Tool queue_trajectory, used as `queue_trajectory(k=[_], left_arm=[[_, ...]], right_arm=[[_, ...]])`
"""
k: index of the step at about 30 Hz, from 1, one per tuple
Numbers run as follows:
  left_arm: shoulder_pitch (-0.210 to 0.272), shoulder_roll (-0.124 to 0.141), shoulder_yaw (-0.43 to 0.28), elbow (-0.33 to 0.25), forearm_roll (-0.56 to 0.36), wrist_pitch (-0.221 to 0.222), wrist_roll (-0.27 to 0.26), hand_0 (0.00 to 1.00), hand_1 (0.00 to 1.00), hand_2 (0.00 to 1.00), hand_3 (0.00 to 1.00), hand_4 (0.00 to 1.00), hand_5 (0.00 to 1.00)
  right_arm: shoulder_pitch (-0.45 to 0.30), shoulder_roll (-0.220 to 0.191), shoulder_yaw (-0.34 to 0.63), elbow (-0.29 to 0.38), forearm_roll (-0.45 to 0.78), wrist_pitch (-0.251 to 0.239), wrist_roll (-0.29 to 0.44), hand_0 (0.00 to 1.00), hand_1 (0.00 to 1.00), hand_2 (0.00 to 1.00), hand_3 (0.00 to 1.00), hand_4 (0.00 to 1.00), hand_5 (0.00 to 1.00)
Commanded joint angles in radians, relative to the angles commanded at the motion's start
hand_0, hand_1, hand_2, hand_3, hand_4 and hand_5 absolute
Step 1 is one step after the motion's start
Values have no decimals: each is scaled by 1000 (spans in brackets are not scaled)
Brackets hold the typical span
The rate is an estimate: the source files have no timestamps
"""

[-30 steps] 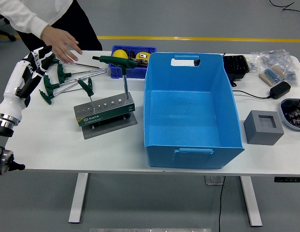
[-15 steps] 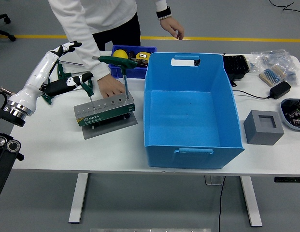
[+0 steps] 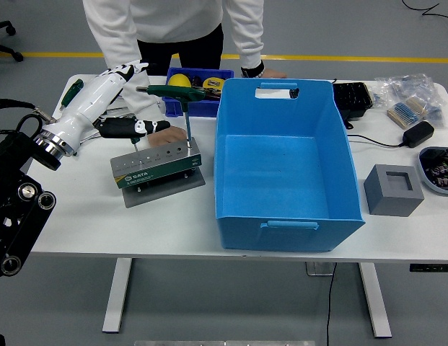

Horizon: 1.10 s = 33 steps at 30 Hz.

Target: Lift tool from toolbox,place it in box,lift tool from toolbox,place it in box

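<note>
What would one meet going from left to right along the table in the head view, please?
White left robot hand → grey metal tool stand with green label → large open blue plastic box → grey square foam block → dark tray of small parts at the right edge.

White table (image 3: 79, 216) w/ toolbox (image 3: 156, 165), blue box (image 3: 281, 166), grey block (image 3: 394, 189).

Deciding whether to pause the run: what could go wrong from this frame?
1. The person's hand rests by the tool stand, right beside the left hand; contact is possible.
2. The tall T-handle wrench stands close to the blue box wall; lifting it carelessly might knock the rim.
</note>
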Motion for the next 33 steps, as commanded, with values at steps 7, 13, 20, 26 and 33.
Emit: queue_trajectory(k=[7, 13, 20, 26, 33], left_arm=[[-81, 1, 69, 77, 59, -17, 4, 983, 995, 998, 994, 998, 503], [-121, -22, 108, 120, 94, -41, 52, 984, 998, 998, 998, 998, 523], [-180, -63, 169, 188, 117, -23, 108, 982, 998, 998, 995, 998, 519], [-230, -87, 191, 251, 117, 9, 117, 980, 996, 998, 989, 998, 523], [-283, -106, 215, 336, 114, 53, 127, 932, 918, 951, 920, 998, 532]], right_arm=[[-5, 1, 13, 1, -24, -1, -6, 725, 700, 747, 587, 827, 727], [-10, 3, 19, 2, -35, -1, -10, 726, 700, 747, 587, 827, 727], [-9, 4, 25, 3, -46, 0, -13, 726, 700, 746, 587, 827, 727], [-3, 1, 23, 4, -43, 0, -13, 726, 701, 745, 587, 827, 727], [4, -2, 22, 5, -44, 1, -13, 726, 702, 747, 587, 827, 727]])
